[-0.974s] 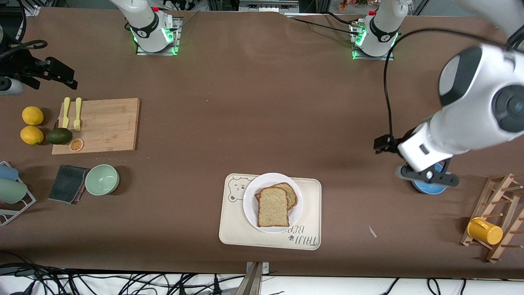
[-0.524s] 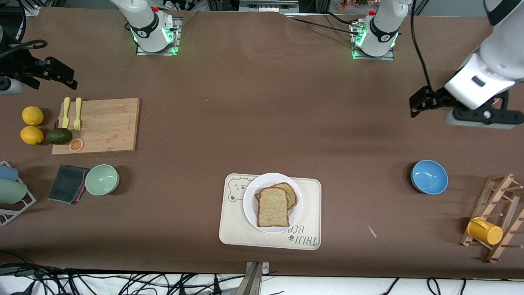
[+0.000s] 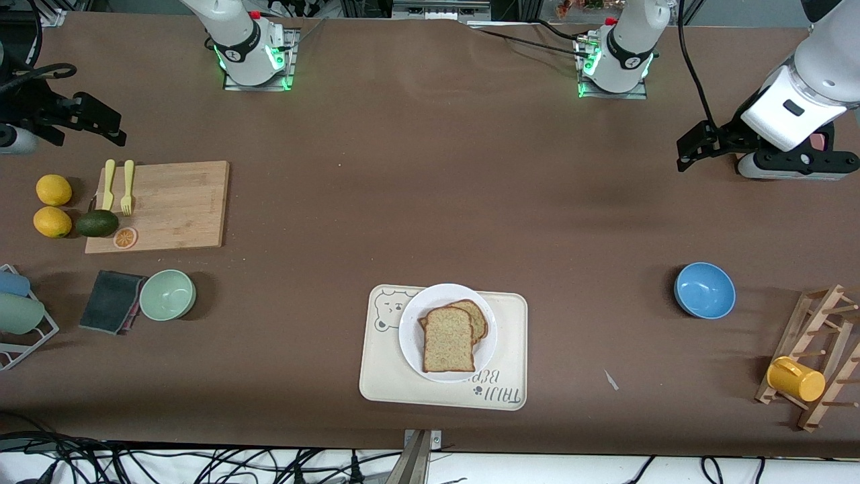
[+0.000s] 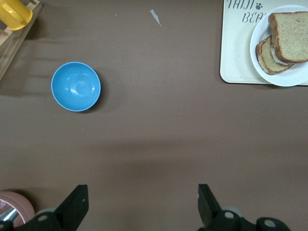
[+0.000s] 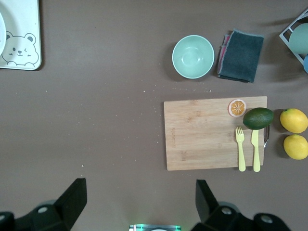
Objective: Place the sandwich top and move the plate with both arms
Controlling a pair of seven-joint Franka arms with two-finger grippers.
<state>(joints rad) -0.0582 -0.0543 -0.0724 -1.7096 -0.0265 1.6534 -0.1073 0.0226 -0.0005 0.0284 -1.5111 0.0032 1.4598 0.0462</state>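
Bread, the sandwich top point(image 3: 448, 339), lies soft and light on the plate point(image 3: 411, 336), which is probably rigid and slick, best pinched at its rim; left gripper point(image 4: 139, 211) and right gripper point(image 5: 139, 209) hang wide open, empty, over bare bench point(image 3: 430, 188).

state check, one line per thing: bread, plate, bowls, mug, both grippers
sandwich top: lying on the lower slice, offset
plate: on the bear-print tray, ungripped
blue bowl: upright, empty
green bowl: upright, empty
yellow mug: hung on the wooden rack
left gripper: open, holding nothing, over bare table
right gripper: open, holding nothing, above the table
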